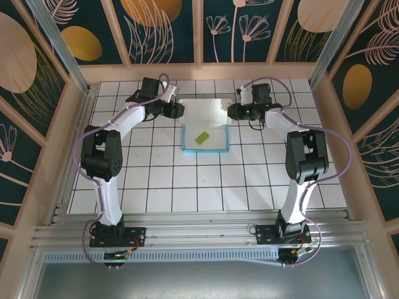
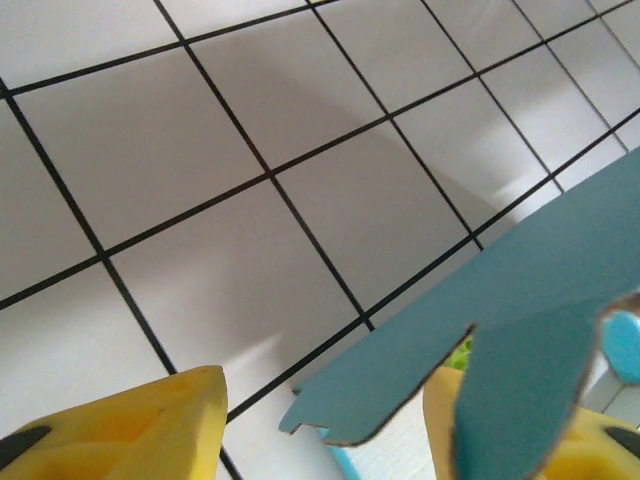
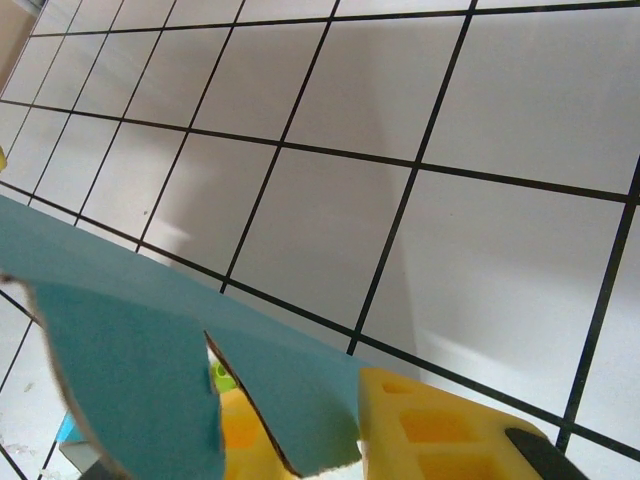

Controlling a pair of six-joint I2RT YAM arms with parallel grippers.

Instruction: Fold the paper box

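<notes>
Right claw part open by paper box flap at 1 o'clock; left claw spread wide at 11 o'clock. Green scrap lying on box, tiled worktop below.

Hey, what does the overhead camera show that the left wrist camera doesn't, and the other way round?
Overhead: both arms, with the left gripper and right gripper at either end of the raised white flap of the paper box, plus the box's whole outline with its cyan rim.
Left wrist: the flap's cyan underside close up, its notched edge, and the yellow fingers standing apart, card against one.
Shared: the paper box, the white tiled table, and the yellow-green scrap, just a green sliver under the flap at the wrist.
</notes>
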